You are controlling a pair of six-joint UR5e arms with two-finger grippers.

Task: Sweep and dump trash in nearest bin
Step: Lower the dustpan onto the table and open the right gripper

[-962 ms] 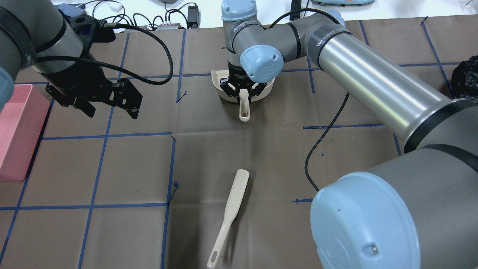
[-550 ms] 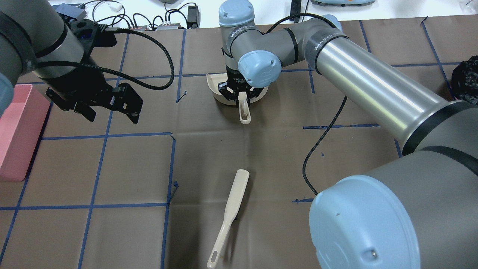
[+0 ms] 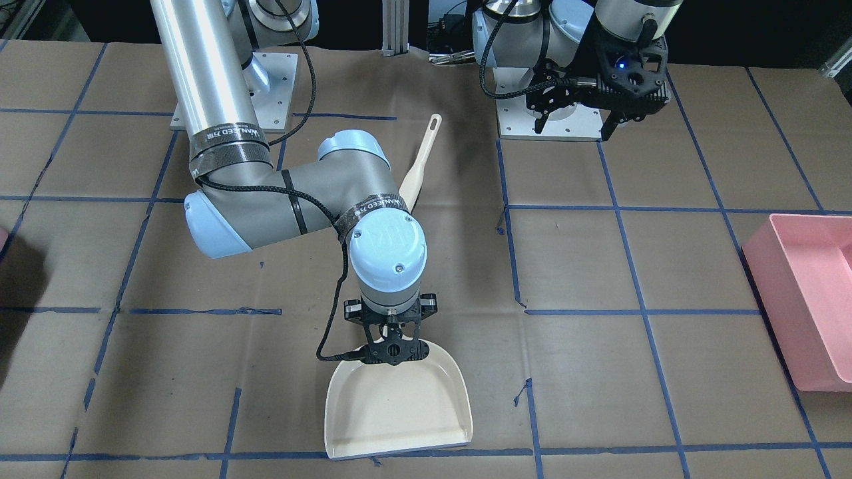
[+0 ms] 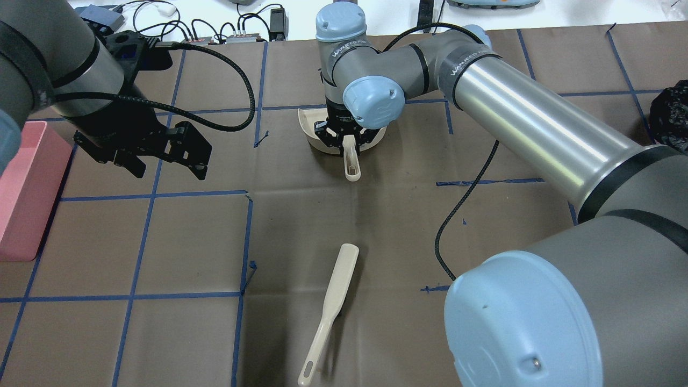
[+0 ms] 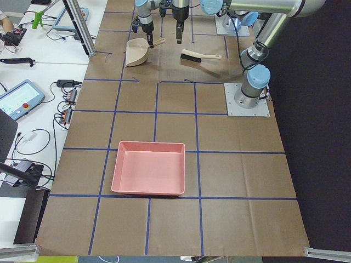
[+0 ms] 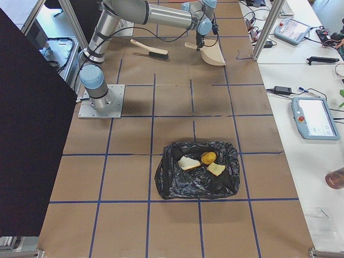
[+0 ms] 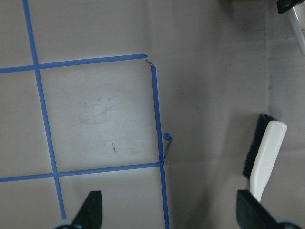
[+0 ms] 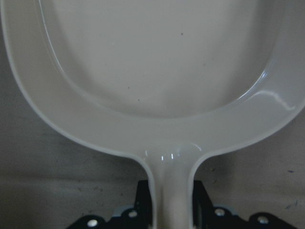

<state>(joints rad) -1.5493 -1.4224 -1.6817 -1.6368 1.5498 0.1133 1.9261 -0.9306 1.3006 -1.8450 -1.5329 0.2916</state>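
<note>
My right gripper (image 4: pixel 348 141) is shut on the handle of a cream dustpan (image 3: pixel 398 406), which also fills the right wrist view (image 8: pixel 157 62). My left gripper (image 4: pixel 161 161) is open and empty, hanging above the table to the left of the dustpan; the left wrist view (image 7: pixel 171 214) shows its spread fingertips. A cream brush (image 4: pixel 333 301) lies on the table between the arms. The trash lies on a black bag (image 6: pixel 177 185) at the table's far right end: a yellow-brown lump (image 6: pixel 208 157) and two bread pieces (image 6: pixel 188 163). A tiny pink sliver (image 3: pixel 2 238) shows at the front view's left edge.
A large pink tub (image 4: pixel 27 188) stands at the table's left side, near my left arm. The black bag's edge (image 4: pixel 669 113) shows at the overhead view's right. Blue tape lines cross the brown table cover. Cables lie along the far edge.
My right gripper has shifted the dustpan a little to the left. My left gripper has moved slightly right and toward the table's near side, still open.
</note>
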